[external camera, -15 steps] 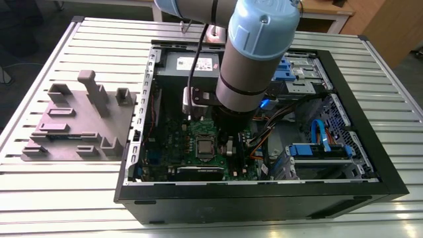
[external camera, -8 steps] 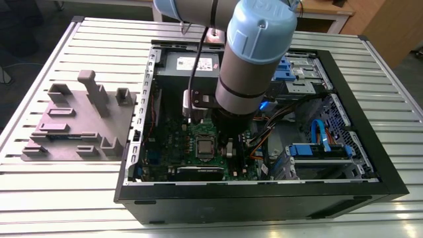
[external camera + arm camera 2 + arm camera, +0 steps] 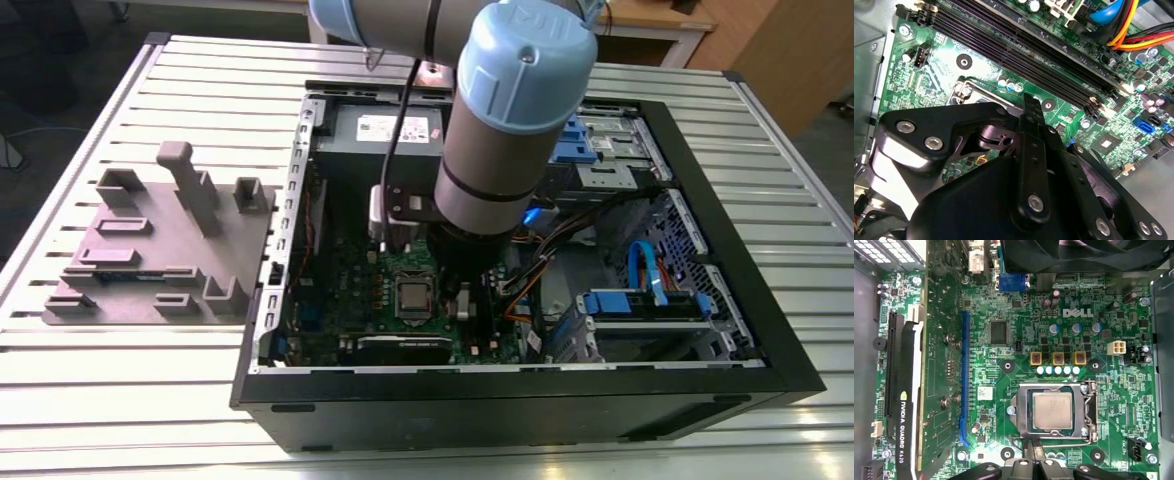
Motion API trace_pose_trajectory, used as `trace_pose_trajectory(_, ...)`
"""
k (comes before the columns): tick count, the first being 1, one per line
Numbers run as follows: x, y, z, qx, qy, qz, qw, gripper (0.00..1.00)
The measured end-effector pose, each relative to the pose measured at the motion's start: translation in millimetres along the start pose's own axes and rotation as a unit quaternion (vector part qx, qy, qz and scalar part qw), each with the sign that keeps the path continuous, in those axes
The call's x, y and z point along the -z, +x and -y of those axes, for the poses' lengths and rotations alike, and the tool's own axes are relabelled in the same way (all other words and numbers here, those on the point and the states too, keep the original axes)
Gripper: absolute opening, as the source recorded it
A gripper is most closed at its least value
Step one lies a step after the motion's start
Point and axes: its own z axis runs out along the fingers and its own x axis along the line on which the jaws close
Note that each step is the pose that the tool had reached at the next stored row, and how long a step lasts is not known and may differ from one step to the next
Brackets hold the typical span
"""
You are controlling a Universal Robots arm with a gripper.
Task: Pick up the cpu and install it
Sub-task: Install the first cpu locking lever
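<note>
The cpu (image 3: 1052, 410), a small square chip with a silvery-grey top, lies flat in the motherboard socket (image 3: 1085, 412), inside the socket's metal frame. In the exterior view the cpu (image 3: 414, 297) shows in the middle of the green board inside the open computer case (image 3: 747, 340). My gripper (image 3: 1035, 449) hangs just off one edge of the socket, a little above the board, with its two black fingers together and nothing between them. In the second wrist view the gripper (image 3: 1029, 100) points at the socket's corner, and its body hides most of the socket.
The case's walls ring the board. A graphics card (image 3: 904, 405), black memory slots (image 3: 1029, 50), a fan (image 3: 1079, 255) and coloured cables (image 3: 1126, 27) crowd around the socket. On the exterior view's left a grey fixture block (image 3: 154, 250) stands on the slatted table (image 3: 80, 380).
</note>
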Motion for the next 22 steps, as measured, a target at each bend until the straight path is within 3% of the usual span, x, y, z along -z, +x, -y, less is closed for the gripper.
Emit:
trace_pose_trajectory(7, -5.2, -0.1, 0.2, 0.0, -0.0001, -0.0002, 1.0, 0.11)
trace_pose_trajectory(22, -7.6, -1.1, 4.9, 0.0, 0.0001, 0.0004, 1.0, 0.11)
